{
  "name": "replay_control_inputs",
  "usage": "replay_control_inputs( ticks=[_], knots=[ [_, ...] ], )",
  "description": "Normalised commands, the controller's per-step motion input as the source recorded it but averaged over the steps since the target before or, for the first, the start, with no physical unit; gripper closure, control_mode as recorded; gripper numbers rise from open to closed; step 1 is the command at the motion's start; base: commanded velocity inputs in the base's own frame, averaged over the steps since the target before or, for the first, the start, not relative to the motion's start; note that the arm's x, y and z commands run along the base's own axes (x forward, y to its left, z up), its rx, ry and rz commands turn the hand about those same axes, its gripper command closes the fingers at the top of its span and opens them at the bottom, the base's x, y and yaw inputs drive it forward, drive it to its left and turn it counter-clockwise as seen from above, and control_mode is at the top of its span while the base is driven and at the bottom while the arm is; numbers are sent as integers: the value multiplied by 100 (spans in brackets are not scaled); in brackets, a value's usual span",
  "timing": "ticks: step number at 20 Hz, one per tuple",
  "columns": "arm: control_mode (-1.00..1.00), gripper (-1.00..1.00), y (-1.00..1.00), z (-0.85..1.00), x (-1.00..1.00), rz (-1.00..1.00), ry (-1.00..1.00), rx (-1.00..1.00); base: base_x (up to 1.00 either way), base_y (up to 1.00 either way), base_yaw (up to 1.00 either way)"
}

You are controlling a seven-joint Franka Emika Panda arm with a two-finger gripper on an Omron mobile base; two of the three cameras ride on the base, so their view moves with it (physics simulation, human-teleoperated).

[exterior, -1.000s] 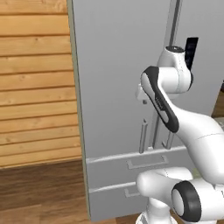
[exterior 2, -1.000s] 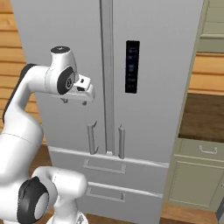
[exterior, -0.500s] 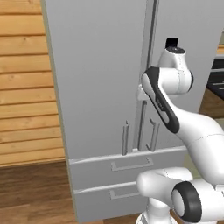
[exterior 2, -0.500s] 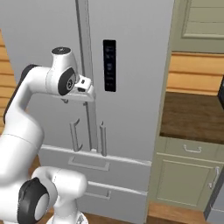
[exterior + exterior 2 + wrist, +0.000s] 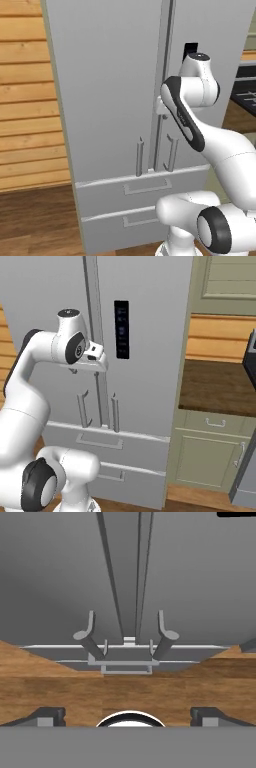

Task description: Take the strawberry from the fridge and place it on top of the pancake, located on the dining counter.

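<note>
The fridge (image 5: pixel 115 100) stands with both doors closed, taking up the centre of the left base view; the arm's upper links cross its right door there, and the gripper itself is tucked behind the wrist and hard to make out. The right base view adds a dark panel (image 5: pixel 121 329) on the right door, a green cabinet (image 5: pixel 212 451) with a brown counter (image 5: pixel 220 387) at the right of the frame, and the hand's side near the door seam. In the hand view the two bar handles (image 5: pixel 88 639) rise at mid-frame on either side of the seam, with a drawer handle (image 5: pixel 126 666) below them and wood floor (image 5: pixel 125 692) across the lower part. The fingertips (image 5: pixel 46 715) sit at the bottom left and right corners, spread wide apart with nothing between them. With the doors closed, the fridge's inside is hidden.
</note>
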Motion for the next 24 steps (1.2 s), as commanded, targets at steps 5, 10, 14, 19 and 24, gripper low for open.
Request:
replay_control_inputs(
  ticks=[5,10,14,19,24],
  knots=[
    [100,-100,0,0,0,0,0,0,-64,0,-3],
    [100,-100,0,0,0,0,0,0,-46,0,0],
    [-100,-100,-4,-34,-16,0,0,1,0,0,0],
    [-100,-100,-22,-76,0,0,-7,4,0,0,0],
    [-100,-100,-18,-56,7,0,-18,2,0,0,0]
  ],
)
